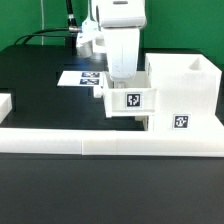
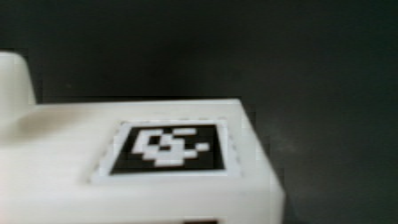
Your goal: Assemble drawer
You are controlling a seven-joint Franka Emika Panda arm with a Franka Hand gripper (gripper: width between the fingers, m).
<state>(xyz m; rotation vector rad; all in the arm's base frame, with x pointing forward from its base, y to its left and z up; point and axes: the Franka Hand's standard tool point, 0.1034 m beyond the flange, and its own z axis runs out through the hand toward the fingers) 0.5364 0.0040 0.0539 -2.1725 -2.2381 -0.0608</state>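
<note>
Step in hand: the arm is working at a small tray point(image 1: 131, 101), apparently sliding it into the tall housing point(image 1: 182, 92); the tray is sitting partly against the housing's open side, its tagged face turned toward the exterior camera

Next move: judging from this, the pincer is needing to open and let go, if it is clamping anything

Pincer: the pincer point(image 1: 119, 75) is standing directly over the tray, touching or just above its rear part; I cannot tell whether it is wide, narrow or clamping, as the fingers are hidden

Drawer's place: housing and tray are resting near the desk point(image 1: 40, 65) edge lined by the white border bar point(image 1: 110, 139)

Wrist view: a tagged white face point(image 2: 169, 147) is filling its lower left part, blurred

Marker board: the marker board point(image 1: 80, 77) is lying behind the tray
</note>
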